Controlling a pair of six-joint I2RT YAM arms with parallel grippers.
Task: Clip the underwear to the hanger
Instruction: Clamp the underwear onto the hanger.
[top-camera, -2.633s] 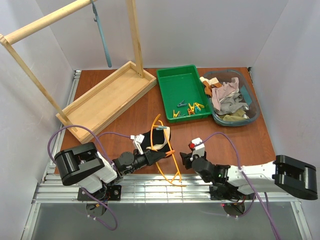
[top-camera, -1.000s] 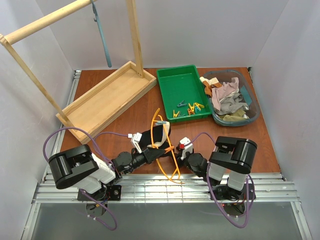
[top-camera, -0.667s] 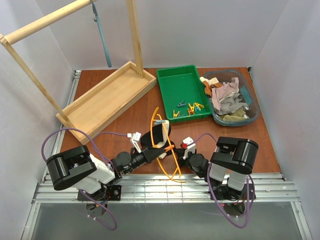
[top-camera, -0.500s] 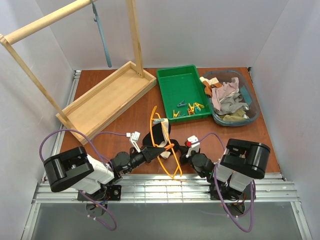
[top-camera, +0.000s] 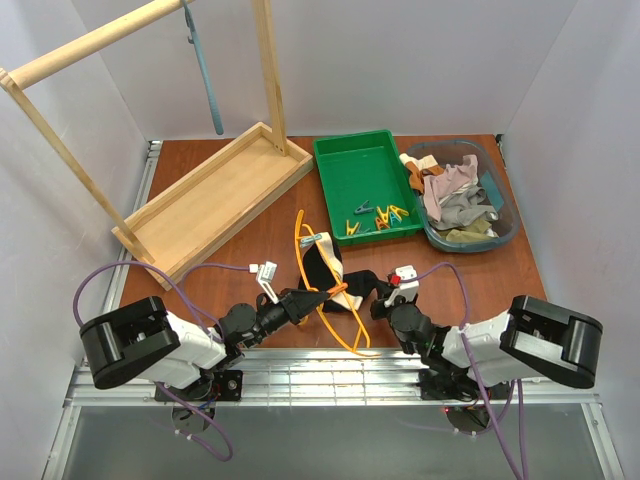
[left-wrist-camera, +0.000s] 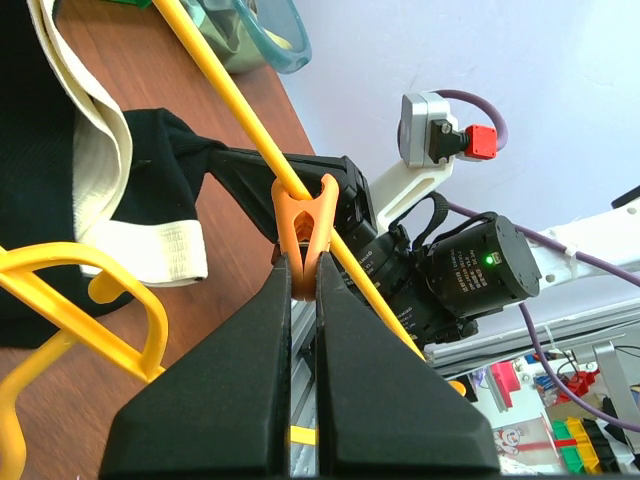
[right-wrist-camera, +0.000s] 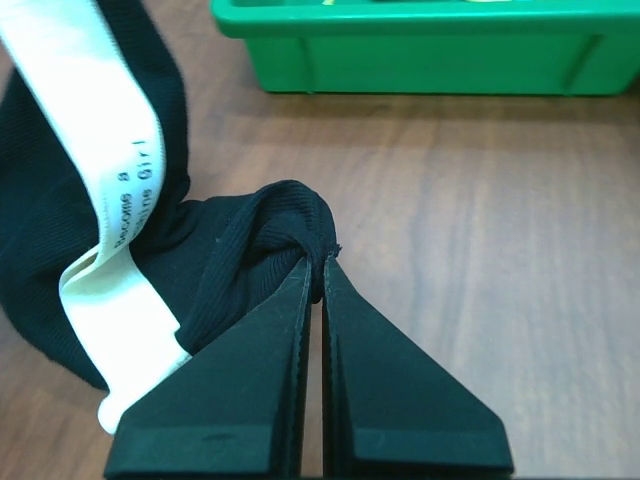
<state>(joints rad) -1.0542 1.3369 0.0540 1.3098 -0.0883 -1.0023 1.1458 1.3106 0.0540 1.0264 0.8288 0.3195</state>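
Right claw (right-wrist-camera: 312, 275): closed tight on a fold of the small black, cream-banded fabric underwear (right-wrist-camera: 90, 230), no longer half apart as a second ago. The arm now lies low, elbow swung out to the right. Left claw (left-wrist-camera: 303, 290): clamped on orange plastic peg (left-wrist-camera: 305, 210) astride thin yellow plastic hanger (left-wrist-camera: 225, 90). Peg's bite on fabric indiscernible. Underwear lies on brown wooden table (right-wrist-camera: 480, 230), drawn rightward.

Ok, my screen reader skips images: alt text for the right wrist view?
The right tool pinches a bunched edge of the black underwear, its cream waistband trailing left, on a brown table; a green tray sits behind.
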